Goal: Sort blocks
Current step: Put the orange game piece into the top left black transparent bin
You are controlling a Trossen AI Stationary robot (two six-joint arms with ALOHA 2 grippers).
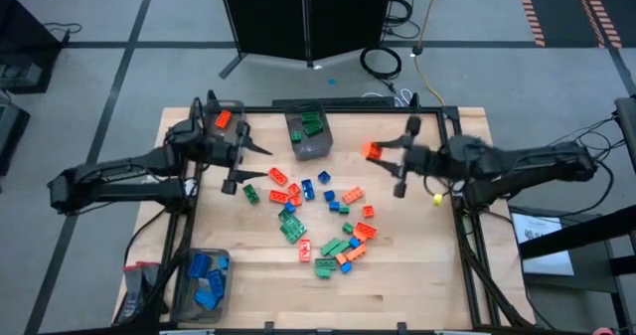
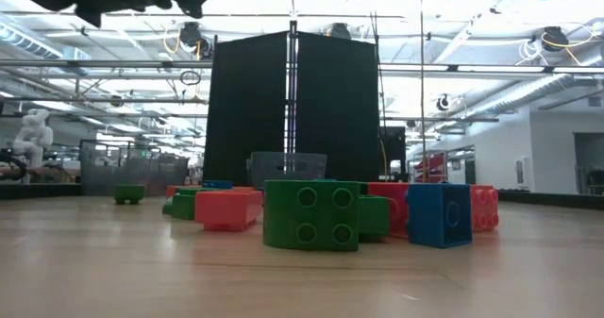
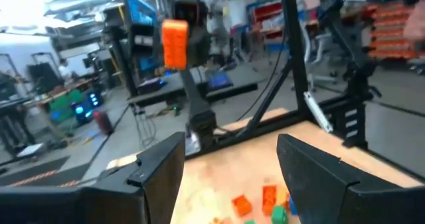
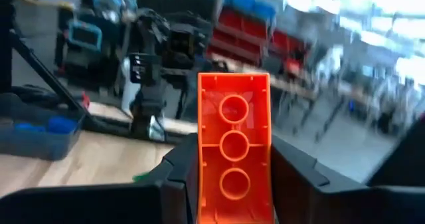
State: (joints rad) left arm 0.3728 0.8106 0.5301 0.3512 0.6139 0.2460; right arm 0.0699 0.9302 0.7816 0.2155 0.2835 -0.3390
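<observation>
- Partly sorted, by the look of it: several blue blocks (image 1: 206, 275) already in the bin at the table's (image 1: 417, 285) near-left corner, green blocks (image 1: 310, 124) in the dark translucent bin (image 1: 308, 136) at the far edge, a little orange in a third bin (image 1: 221, 121) left of that one.
- Still loose: a scatter of orange, green and blue blocks (image 1: 323, 226) on the table just in front of the green-filled bin; most of the work left.
- Right pincer (image 1: 383, 154) raised to the right of that green-filled bin, clamped on an orange block (image 4: 234, 147).
- Left pincer (image 1: 243, 161) to the left of that bin, fingers apart, nothing between them.
- Blocks: hard, glossy plastic, boxy, round studs on top; hollow underside with round tubes on the held one.
- Table: pale wood grain, dark metal frame.
</observation>
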